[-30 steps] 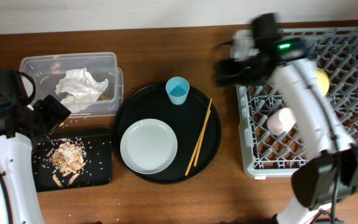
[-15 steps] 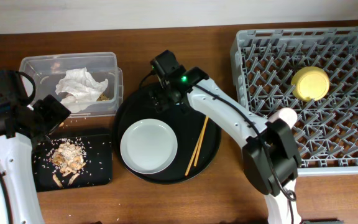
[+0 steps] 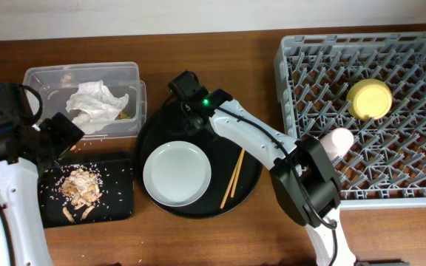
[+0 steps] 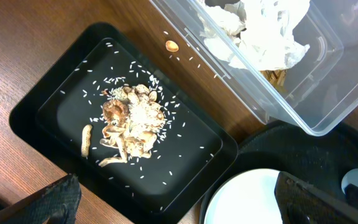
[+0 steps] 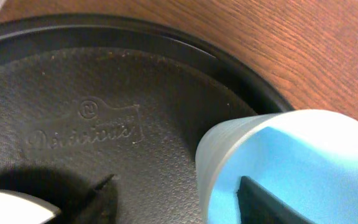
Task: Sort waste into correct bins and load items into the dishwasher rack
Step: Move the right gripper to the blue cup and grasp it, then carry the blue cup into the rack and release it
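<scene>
My right gripper (image 3: 196,118) is low over the round black tray and hides the light-blue cup in the overhead view. In the right wrist view the gripper (image 5: 176,193) straddles the wall of the light-blue cup (image 5: 303,155): one finger is inside, and the other stands outside with a gap to the wall. The pale grey plate (image 3: 177,174) and the chopsticks (image 3: 237,171) lie on that tray. A yellow bowl (image 3: 369,99) and a pink cup (image 3: 339,139) sit in the dishwasher rack (image 3: 420,148). My left gripper (image 3: 59,137) hangs open and empty above the shallow black tray's corner (image 4: 188,211).
The clear box (image 3: 43,77) holds the crumpled napkin (image 3: 95,103). Food scraps (image 3: 80,186) lie in the shallow black tray (image 3: 120,203). One scrap (image 4: 172,45) lies on the wood between box and tray. The round black tray (image 3: 254,159) lies between the bins and the rack.
My right arm has swung from the rack to the round tray and come down over the light-blue cup, its jaws narrowing. The left arm has not moved.
</scene>
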Tool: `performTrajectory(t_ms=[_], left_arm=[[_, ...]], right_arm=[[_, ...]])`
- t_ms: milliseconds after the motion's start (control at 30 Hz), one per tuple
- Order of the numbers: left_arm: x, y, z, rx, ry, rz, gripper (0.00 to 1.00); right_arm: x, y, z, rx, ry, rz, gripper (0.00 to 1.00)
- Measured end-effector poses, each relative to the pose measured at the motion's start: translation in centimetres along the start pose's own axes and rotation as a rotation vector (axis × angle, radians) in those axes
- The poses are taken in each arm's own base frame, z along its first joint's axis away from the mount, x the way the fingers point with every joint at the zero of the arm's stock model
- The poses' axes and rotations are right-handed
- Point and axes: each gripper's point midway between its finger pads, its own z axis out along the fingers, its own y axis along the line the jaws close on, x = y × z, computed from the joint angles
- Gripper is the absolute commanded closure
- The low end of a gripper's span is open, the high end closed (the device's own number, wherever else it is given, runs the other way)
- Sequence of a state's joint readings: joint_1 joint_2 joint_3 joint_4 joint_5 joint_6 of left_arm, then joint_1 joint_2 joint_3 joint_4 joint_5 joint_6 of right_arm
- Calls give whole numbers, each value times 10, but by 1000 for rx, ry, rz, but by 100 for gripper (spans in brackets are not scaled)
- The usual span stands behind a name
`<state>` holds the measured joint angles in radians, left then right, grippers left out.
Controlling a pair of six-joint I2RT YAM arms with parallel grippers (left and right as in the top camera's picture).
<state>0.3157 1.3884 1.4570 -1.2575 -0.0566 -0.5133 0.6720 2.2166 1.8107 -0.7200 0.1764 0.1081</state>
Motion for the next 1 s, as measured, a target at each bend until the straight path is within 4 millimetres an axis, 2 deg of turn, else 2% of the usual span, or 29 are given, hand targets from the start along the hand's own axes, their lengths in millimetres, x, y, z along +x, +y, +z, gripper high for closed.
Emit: performTrajectory(t_ms=[100,200,367,467,567,633,667,700,733,767,833,900,933,1000], left_arm=[[0,0,0,0,0,0,1],[0,0,0,0,0,0,1],[0,0,0,0,-1,0,1],[0,0,0,0,0,0,1],[0,0,0,0,-1,0,1],[0,0,0,0,0,0,1],[0,0,0,0,0,0,1],[0,0,0,0,0,0,1],[0,0,0,0,0,0,1],[0,0,0,0,-1,0,1],[0,0,0,0,0,0,1],[0,0,0,0,0,0,1],[0,0,0,0,0,0,1],[0,0,0,0,0,0,1]], right_arm=[[-1,-3,0,16,-5,4,83],[0,-4,0,22,1,0,95],[8,-7,-10,32,57,-5,96],[-12,-10,-40,31,48,10,96],[-36,-21,-87,30,15,29,96],[-47,-39,-119,39,-11,61,96],[-51,-59,-142,48,-22,106,96],[-51,-75,-157,57,-25,141,96],[-51,-123,-193,96,-65,245,96],[-43,-147,-210,110,-58,297,96],[-18,-212,-248,150,-67,449,96],[8,-263,-275,185,-80,579,96],[29,-285,-288,186,-70,654,96],[58,-313,-303,156,-59,762,96]])
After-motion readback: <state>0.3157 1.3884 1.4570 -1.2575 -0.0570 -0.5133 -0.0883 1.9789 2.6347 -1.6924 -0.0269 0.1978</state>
